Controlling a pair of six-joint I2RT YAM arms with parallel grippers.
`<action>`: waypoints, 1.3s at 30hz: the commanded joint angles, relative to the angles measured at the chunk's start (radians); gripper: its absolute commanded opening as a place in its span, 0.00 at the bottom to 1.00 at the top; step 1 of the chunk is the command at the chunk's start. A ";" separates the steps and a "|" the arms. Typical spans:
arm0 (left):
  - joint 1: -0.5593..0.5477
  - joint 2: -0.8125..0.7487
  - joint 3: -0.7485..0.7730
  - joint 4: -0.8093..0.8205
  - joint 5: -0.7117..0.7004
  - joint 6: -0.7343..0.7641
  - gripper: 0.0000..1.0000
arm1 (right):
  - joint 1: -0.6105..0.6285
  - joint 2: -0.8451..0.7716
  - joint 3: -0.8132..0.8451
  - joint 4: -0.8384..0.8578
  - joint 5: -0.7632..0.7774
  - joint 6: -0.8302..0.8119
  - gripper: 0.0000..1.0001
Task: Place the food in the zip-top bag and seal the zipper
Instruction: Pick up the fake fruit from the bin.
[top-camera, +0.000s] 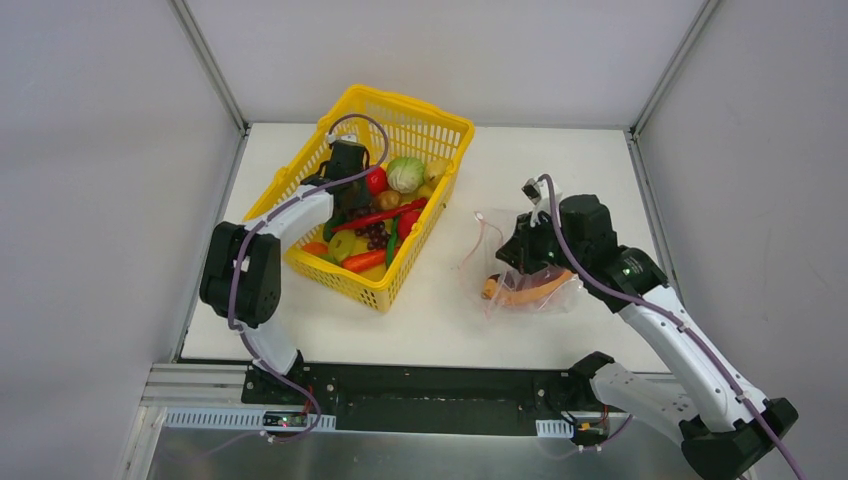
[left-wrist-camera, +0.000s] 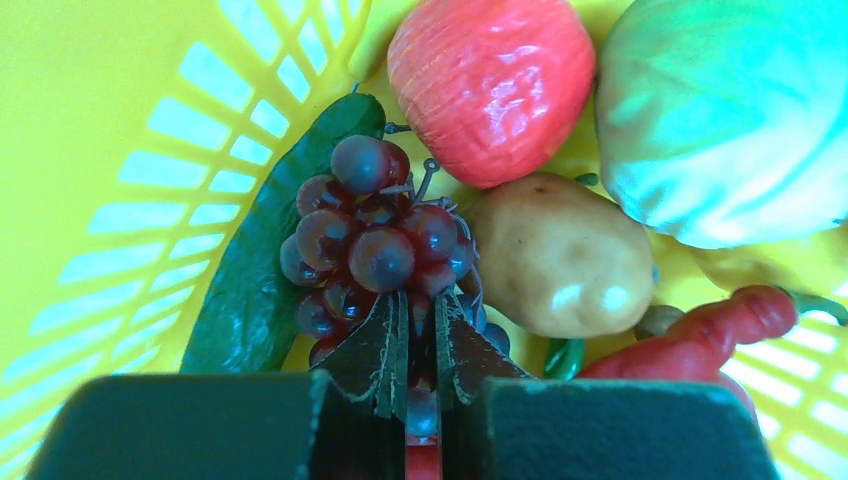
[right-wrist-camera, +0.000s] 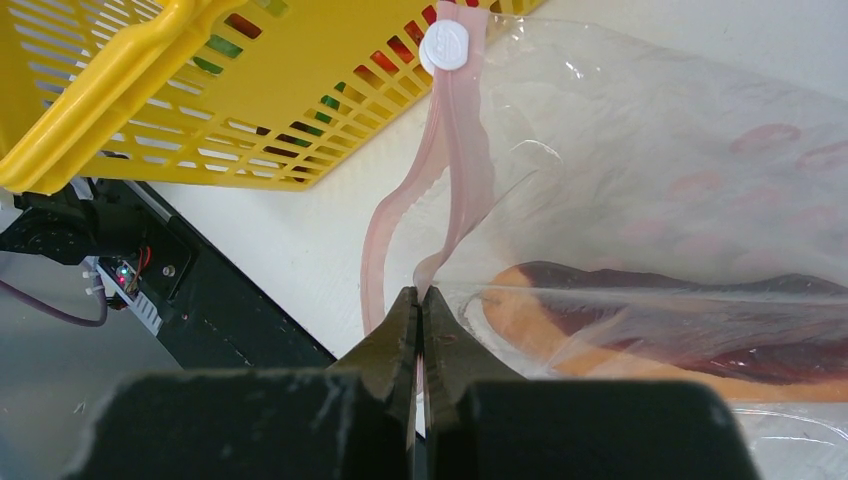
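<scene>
My left gripper (left-wrist-camera: 420, 310) is down inside the yellow basket (top-camera: 405, 100), shut on a bunch of purple grapes (left-wrist-camera: 375, 235). A red tomato (left-wrist-camera: 490, 85), a green cabbage (left-wrist-camera: 725, 110) and a tan potato (left-wrist-camera: 555, 255) lie just beyond it. My right gripper (right-wrist-camera: 421, 293) is shut on the pink zipper strip (right-wrist-camera: 455, 170) of the clear zip-top bag (right-wrist-camera: 680, 150), holding one lip of the mouth up. A hot dog with an orange-tan bun and dark-red filling lies inside the bag. In the top view the bag (top-camera: 500, 235) lies right of the basket, with the right gripper (top-camera: 515, 245) over it.
The basket also holds a red chili (left-wrist-camera: 700, 335), a green pod (left-wrist-camera: 260, 270), a carrot (top-camera: 362, 261) and more pieces. The zipper's white slider (right-wrist-camera: 446, 45) sits at the strip's far end, near the basket wall (right-wrist-camera: 200, 110). White walls enclose the table.
</scene>
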 joint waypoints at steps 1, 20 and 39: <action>-0.002 -0.119 -0.008 -0.016 0.046 0.008 0.00 | 0.000 -0.041 -0.007 0.048 -0.006 0.012 0.00; -0.003 -0.474 -0.013 -0.139 0.182 0.035 0.00 | -0.001 -0.108 -0.027 0.095 0.023 0.078 0.00; -0.136 -0.713 0.112 -0.191 0.342 0.016 0.00 | 0.000 -0.148 -0.044 0.150 0.100 0.178 0.00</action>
